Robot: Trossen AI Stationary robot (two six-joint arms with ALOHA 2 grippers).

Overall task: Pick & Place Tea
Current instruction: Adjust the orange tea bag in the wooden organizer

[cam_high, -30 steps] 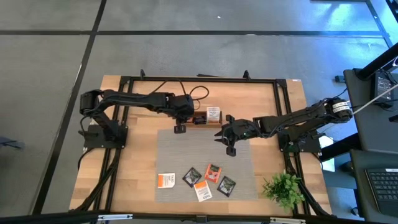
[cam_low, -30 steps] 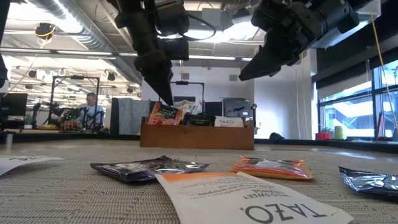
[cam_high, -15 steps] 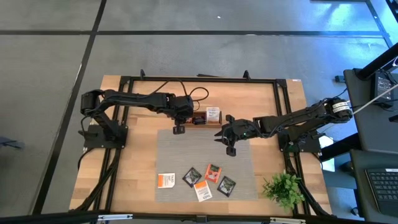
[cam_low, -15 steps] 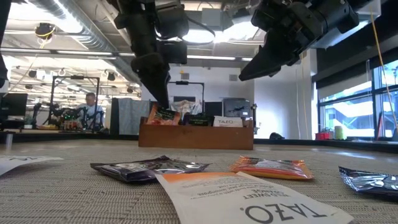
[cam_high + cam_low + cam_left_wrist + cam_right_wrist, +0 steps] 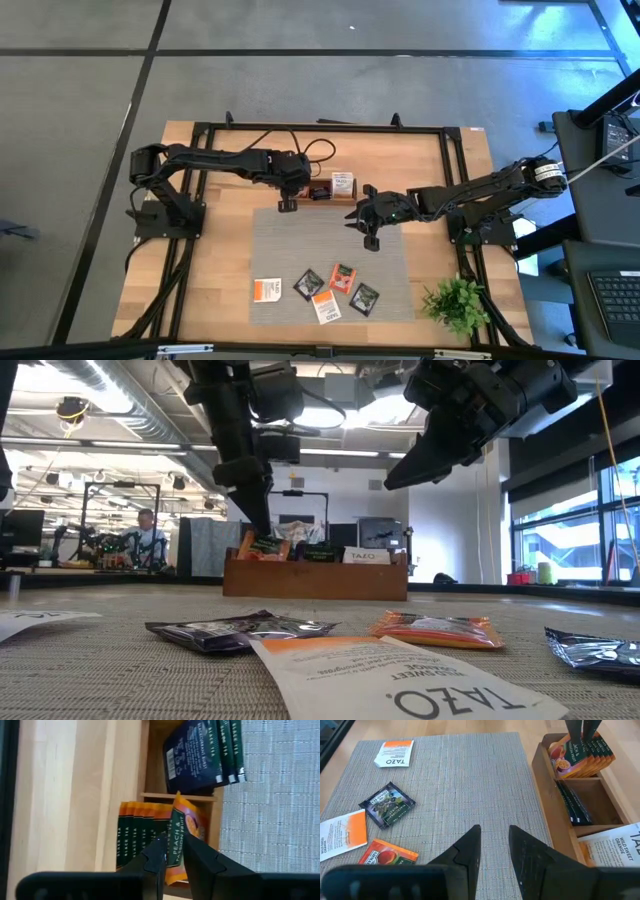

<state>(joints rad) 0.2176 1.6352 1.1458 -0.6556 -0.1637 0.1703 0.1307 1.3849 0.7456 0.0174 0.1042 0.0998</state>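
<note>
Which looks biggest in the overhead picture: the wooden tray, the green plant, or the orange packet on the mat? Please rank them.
1. Green plant, the widest patch.
2. Wooden tray, though the arms hide part of it, so its place against the plant is unsure.
3. Orange packet, clearly smallest.

Left gripper (image 5: 287, 204) at the wooden tray's (image 5: 322, 199) left end, right gripper (image 5: 368, 228) just beyond the tray's right end over the grey mat (image 5: 330, 250), five tea sachets (image 5: 318, 291) well below both, plant (image 5: 456, 303) beyond the mat's right corner.
</note>
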